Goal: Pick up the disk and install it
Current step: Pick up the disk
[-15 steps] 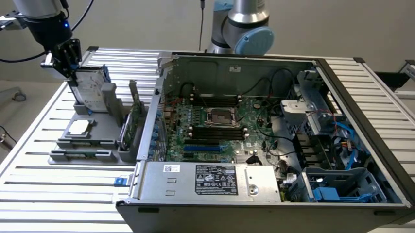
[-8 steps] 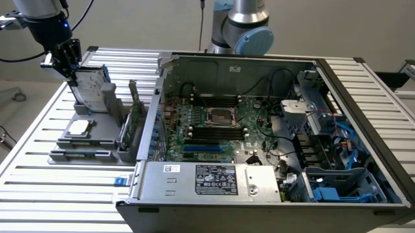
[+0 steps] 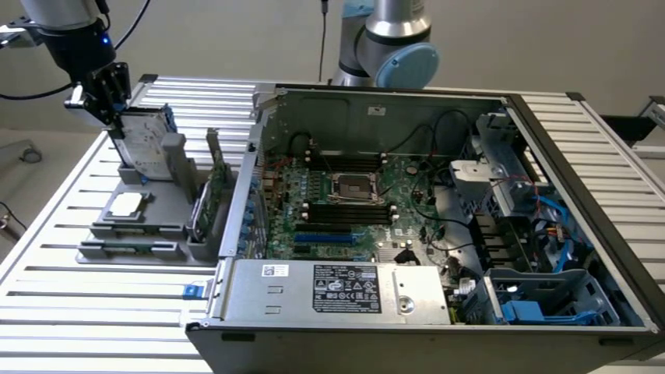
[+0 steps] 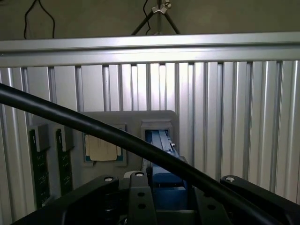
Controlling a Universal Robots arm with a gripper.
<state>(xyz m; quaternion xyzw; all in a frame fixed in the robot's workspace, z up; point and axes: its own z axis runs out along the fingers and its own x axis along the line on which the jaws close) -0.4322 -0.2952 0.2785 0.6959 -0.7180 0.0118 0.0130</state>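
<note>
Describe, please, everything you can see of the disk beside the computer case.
The disk is a flat, silver-grey, metal-looking rectangle with a white label, edged by a blue plastic carrier. It stands on end, slightly tilted, at a slot of the grey fixture on the exterior view's left. The end effector clasps its upper end; whether its lower end sits in the slot I cannot tell.

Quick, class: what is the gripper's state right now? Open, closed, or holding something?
Gripper: closed on the top edge of the upright disk.
</note>
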